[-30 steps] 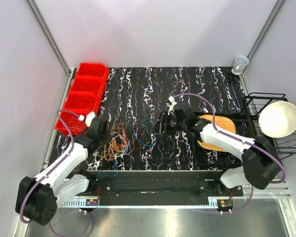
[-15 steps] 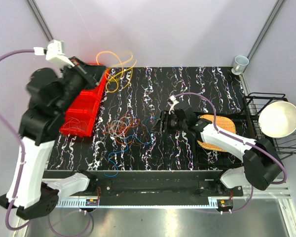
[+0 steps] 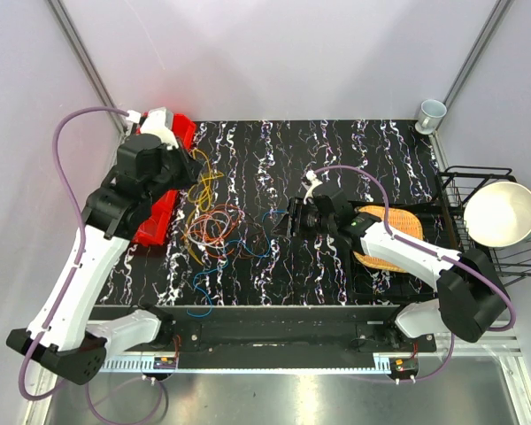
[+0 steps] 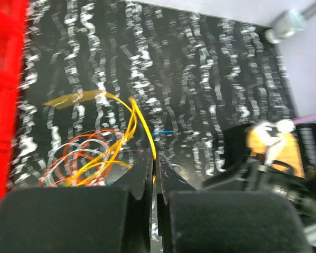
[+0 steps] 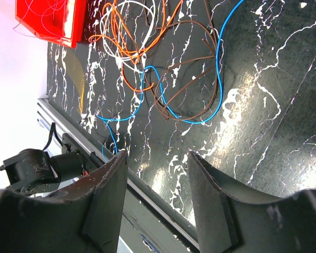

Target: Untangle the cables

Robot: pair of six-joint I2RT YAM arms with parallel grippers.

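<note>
The left claw (image 4: 155, 158) is seen shut, its two dark fingers (image 4: 142, 179) pressed together on a yellow cable (image 4: 140, 118), which is pinched between them. This claw (image 3: 193, 170) is held raised above the left part of the counter (image 3: 354, 150), just beside the red bins (image 3: 173, 124) at the left edge. From the grip the yellow cable (image 3: 208, 184) is hung in loose loops down to the heap of cables (image 3: 214, 228), into which its lower part is run.

The heap is spread on the counter left of centre, made up of orange, whitish, brown and blue loops laid across one another. A blue cable (image 5: 217, 63) is trailed out of it toward the near edge and toward the right arm.

The right claw (image 5: 157, 155) is seen with its jaws apart and nothing between them. It (image 3: 281, 221) is held low, near the right side of the heap, and none of the wires is touched by it.

Behind the right arm a woven mat (image 3: 398, 221) is laid on the counter. A dish rack (image 3: 465, 177) with a bowl (image 3: 500, 212) on it is placed at the right edge, and a cup (image 3: 432, 112) is set at the far right corner.
</note>
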